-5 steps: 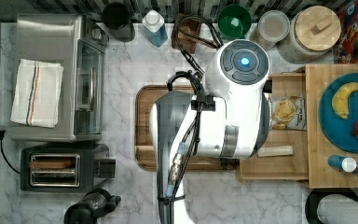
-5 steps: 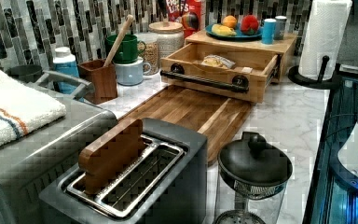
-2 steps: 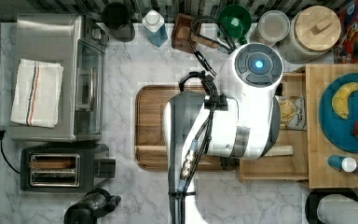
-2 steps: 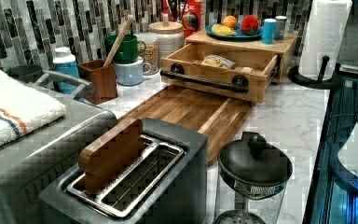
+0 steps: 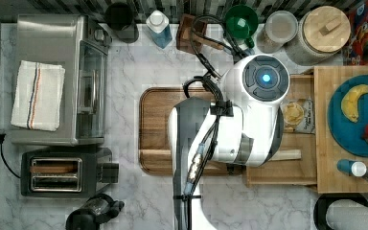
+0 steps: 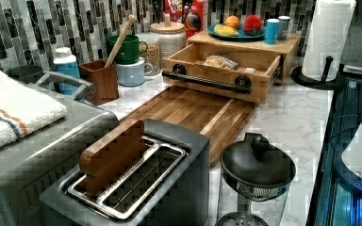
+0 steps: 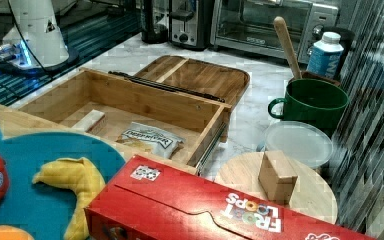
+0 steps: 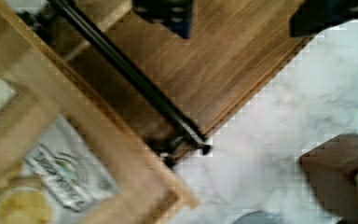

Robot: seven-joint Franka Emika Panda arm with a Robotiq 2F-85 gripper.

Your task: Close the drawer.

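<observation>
Our arm has swung toward the top view's right, over the drawer, which stands pulled out from under the butcher-block top over the brown tray. Our gripper shows parted fingers above the black handle; pushing comes next.

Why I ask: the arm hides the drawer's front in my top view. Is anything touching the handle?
Observer: No. In the left view the drawer stands pulled out and its black handle is bare.
Operator: Where are the fingers?
Observer: The wrist view shows the gripper open, fingers apart over the cutting board, short of the handle.
Operator: Will anything inside catch?
Observer: Probably not. In the right view the snack packet and wood block lie below the rim.
</observation>
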